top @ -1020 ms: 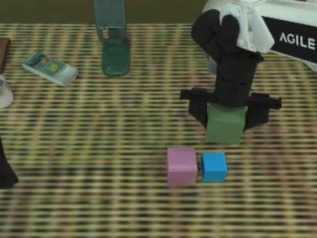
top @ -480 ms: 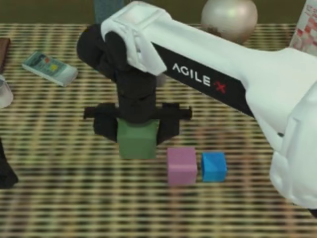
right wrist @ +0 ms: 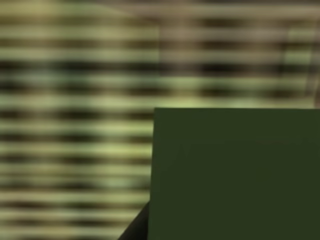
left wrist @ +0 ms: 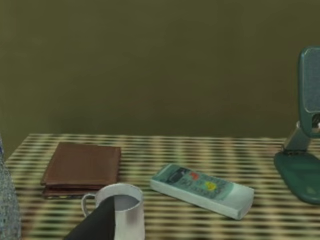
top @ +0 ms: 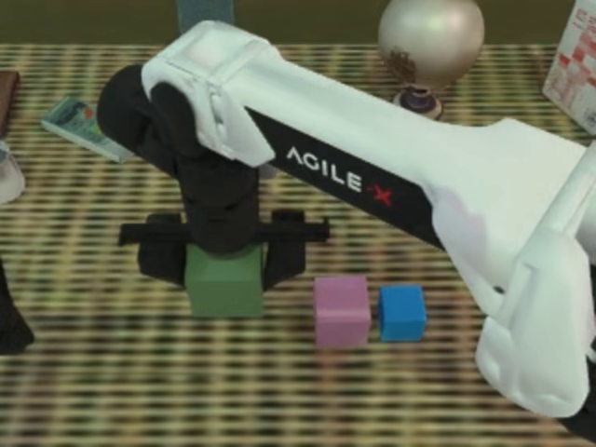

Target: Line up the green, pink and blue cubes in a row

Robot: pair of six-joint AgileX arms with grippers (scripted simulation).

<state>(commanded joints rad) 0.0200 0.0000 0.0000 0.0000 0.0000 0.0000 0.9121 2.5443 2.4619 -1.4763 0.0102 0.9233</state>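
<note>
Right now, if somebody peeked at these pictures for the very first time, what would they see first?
The big white right arm stretching across the table from the top view's right would catch the eye first, its right gripper shut on the green cube left of centre. Next come the pink cube and blue cube, side by side just right of the green one. A shiny pearly ball on a stand sits at the far edge.
</note>
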